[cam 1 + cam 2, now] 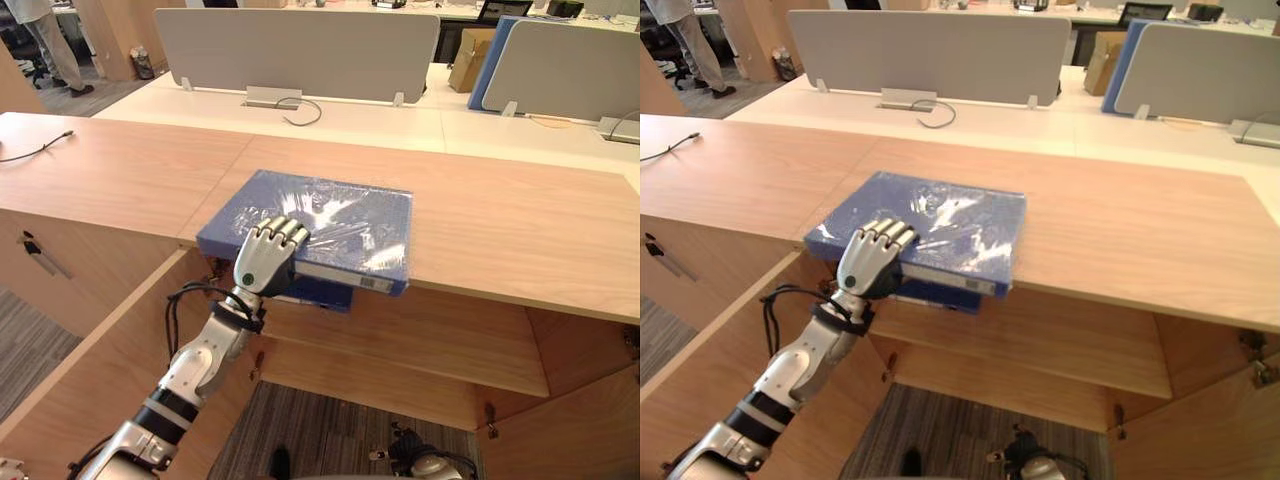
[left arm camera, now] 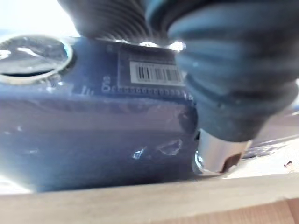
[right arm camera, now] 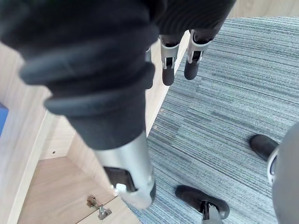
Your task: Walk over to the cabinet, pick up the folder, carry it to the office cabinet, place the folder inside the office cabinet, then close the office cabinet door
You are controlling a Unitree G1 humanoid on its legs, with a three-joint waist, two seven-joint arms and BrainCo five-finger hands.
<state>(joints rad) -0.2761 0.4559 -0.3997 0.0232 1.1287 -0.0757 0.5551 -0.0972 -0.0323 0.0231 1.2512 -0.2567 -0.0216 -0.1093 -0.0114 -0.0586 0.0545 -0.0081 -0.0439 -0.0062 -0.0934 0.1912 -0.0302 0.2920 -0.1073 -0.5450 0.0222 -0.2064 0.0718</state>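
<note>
A blue folder [image 1: 330,215] in clear plastic wrap lies flat on the wooden cabinet top [image 1: 500,220], its spine jutting past the front edge. My left hand [image 1: 268,255] reaches up from below and grips that spine, fingers curled over the top cover. In the left wrist view the thumb [image 2: 217,156] presses against the labelled spine of the folder [image 2: 93,140]. My right hand [image 3: 167,65] hangs low over the carpet, fingers straight, holding nothing.
Under the top, the cabinet stands open with a wooden shelf [image 1: 420,335] and doors swung out at left [image 1: 80,380] and right [image 1: 580,420]. Grey desk dividers [image 1: 300,50] stand behind. A person [image 1: 45,40] stands far back left. A black cable [image 1: 35,150] lies on the counter.
</note>
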